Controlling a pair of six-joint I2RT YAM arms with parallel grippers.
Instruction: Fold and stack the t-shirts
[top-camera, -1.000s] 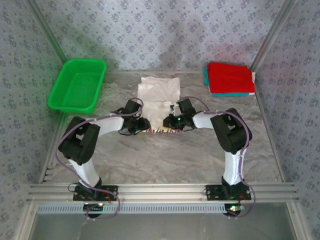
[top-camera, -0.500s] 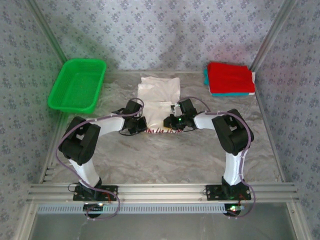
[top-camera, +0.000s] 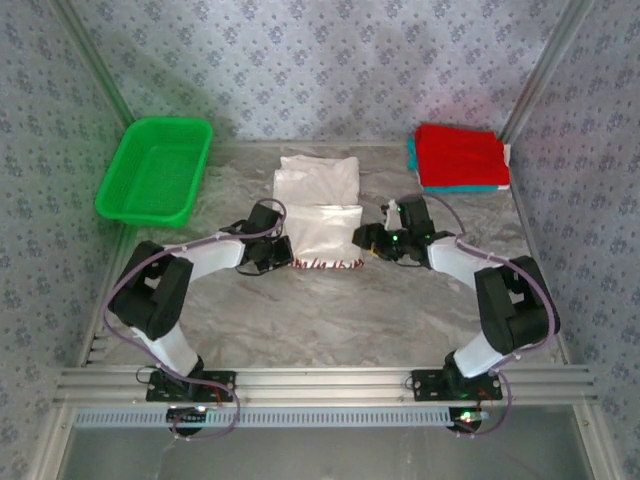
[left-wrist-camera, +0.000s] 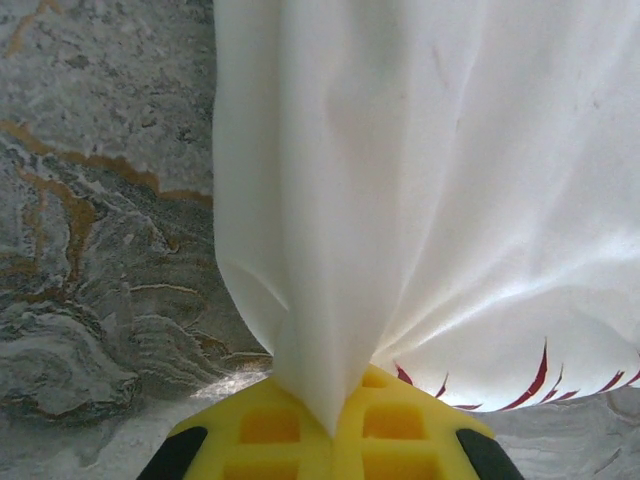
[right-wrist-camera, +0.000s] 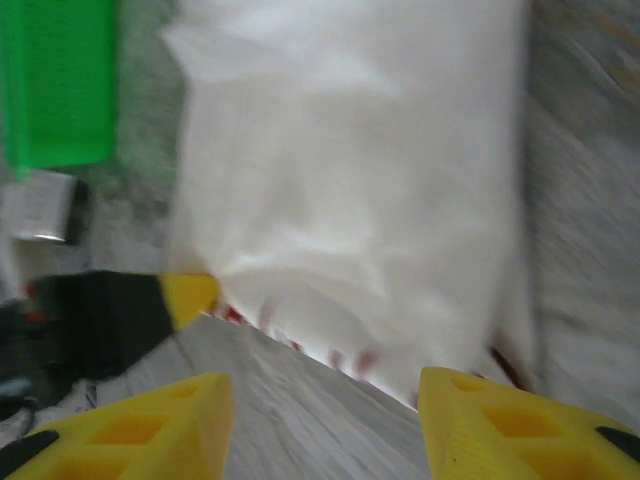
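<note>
Since a second ago the right arm has swung out to the right, and the right gripper has let go of the near right corner of the soft white cloth t-shirt, which lies partly folded at the middle of the grey marbled table. Its red print shows only as a thin streaked strip along the near edge, the rest turned under. The near left corner is hidden inside the left gripper, whose yellow jaws are pressed together on a gathered peak of the cloth. The right wrist view is blurred; the right gripper's fingers stand well apart with nothing between them, just off the shirt's right edge, probably not touching it. A folded red shirt sits at the far right on a folded teal shirt, mostly covered. A green plastic basket stands at the far left.
</note>
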